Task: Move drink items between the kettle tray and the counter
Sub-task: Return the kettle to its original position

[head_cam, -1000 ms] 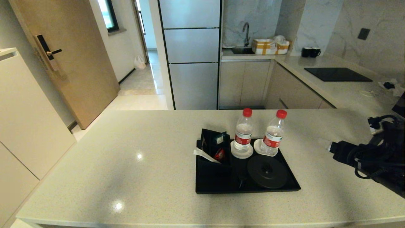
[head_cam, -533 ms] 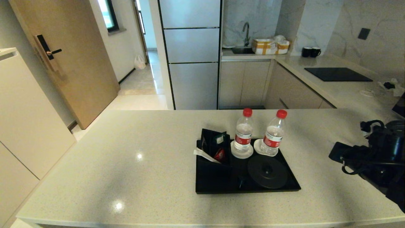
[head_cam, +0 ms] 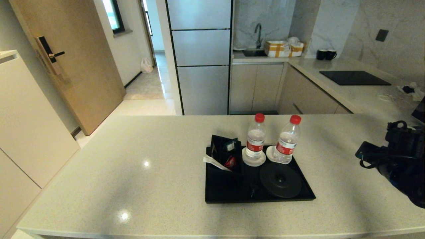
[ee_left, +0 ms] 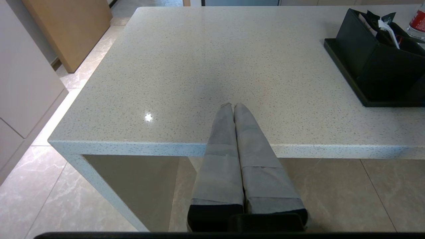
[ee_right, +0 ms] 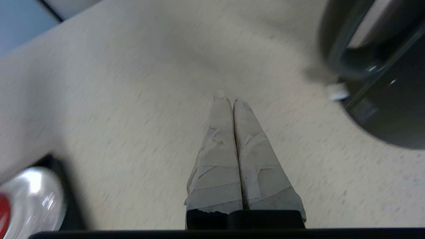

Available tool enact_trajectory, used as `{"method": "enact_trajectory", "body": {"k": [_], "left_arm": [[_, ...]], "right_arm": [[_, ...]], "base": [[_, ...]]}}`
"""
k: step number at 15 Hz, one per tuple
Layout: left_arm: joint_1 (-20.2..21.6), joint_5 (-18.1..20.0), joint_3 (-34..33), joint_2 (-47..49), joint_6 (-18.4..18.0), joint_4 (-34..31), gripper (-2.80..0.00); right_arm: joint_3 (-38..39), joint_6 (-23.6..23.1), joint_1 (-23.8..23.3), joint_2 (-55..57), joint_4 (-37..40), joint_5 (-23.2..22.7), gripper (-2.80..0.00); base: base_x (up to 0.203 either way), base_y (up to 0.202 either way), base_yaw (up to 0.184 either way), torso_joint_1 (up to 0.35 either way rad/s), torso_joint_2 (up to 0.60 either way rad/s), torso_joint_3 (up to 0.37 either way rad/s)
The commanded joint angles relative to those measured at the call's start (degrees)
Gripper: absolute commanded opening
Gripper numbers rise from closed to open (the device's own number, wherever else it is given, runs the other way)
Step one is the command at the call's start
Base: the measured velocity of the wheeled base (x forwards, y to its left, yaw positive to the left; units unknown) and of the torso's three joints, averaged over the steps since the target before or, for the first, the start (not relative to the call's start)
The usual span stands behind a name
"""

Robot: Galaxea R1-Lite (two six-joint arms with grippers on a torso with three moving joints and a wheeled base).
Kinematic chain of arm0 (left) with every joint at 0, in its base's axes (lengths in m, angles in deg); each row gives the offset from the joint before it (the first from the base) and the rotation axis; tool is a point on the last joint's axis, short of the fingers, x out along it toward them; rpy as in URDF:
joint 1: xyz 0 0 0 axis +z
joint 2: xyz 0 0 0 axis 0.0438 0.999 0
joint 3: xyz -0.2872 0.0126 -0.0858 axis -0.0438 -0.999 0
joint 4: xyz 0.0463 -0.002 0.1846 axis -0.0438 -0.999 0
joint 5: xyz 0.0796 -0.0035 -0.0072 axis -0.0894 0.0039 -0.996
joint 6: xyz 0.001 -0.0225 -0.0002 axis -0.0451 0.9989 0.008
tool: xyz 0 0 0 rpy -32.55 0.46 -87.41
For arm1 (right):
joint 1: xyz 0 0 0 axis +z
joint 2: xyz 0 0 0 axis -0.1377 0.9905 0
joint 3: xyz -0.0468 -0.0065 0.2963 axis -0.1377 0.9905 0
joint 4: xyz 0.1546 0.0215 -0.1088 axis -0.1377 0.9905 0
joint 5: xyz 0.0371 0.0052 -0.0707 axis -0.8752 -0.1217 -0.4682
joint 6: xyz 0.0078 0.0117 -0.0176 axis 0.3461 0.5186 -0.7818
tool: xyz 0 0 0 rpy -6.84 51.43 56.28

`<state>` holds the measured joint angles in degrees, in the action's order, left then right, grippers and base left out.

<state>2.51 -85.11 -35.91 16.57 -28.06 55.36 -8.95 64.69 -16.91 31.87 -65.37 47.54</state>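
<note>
Two clear bottles with red caps, one [head_cam: 255, 141] left of the other [head_cam: 286, 143], stand upright on the black kettle tray [head_cam: 232, 196], behind its round base disc [head_cam: 280, 179]. The tray lies on the pale speckled counter [head_cam: 132, 166]. My right arm [head_cam: 395, 156] hangs over the counter right of the tray. In the right wrist view my right gripper [ee_right: 232, 98] is shut and empty above bare counter [ee_right: 132, 99]. The dark kettle [ee_right: 382, 83], with its loop handle, stands apart from the gripper. A bottle [ee_right: 36, 196] shows at that view's corner. My left gripper [ee_left: 233, 105] is shut, parked at the counter's near edge.
A black sachet box [head_cam: 225, 154] stands on the tray's left part, and each bottle sits on a white saucer [head_cam: 254, 161]. A black hob [head_cam: 354, 78] and loose cables [head_cam: 408, 89] lie on the far right worktop. The counter's front edge [ee_left: 132, 147] runs just under my left gripper.
My right gripper has gone from open to shut with nothing in it. The right arm has drawn back to the right, away from the tray. Bottles and tray have not moved.
</note>
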Motion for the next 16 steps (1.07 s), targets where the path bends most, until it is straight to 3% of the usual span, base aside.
{"method": "enact_trajectory", "body": {"k": [1, 11, 12, 15, 16], "left_arm": [[0.0, 0.0, 0.0, 0.0, 0.0, 0.0, -2.8], [0.0, 0.0, 0.0, 0.0, 0.0, 0.0, -2.8], [0.0, 0.0, 0.0, 0.0, 0.0, 0.0, -2.8], [0.0, 0.0, 0.0, 0.0, 0.0, 0.0, -2.8], [0.0, 0.0, 0.1, 0.0, 0.0, 0.0, -2.8]], "right_arm": [[-1.9, 0.1, -2.0, 1.7, -0.3, 0.4, -2.8], [-3.7, -1.1, -6.6, 3.3, -0.3, 0.8, -2.8], [-3.0, -2.0, -7.4, 3.0, -0.6, -0.1, 0.0], [0.1, -5.8, -9.5, 1.3, -1.4, -6.5, 0.0], [0.0, -6.6, -10.6, 1.3, -1.4, -6.6, 0.0]], "base": [[0.0, 0.0, 0.0, 0.0, 0.0, 0.0], [0.0, 0.0, 0.0, 0.0, 0.0, 0.0], [0.0, 0.0, 0.0, 0.0, 0.0, 0.0], [0.0, 0.0, 0.0, 0.0, 0.0, 0.0], [0.0, 0.0, 0.0, 0.0, 0.0, 0.0]]}}
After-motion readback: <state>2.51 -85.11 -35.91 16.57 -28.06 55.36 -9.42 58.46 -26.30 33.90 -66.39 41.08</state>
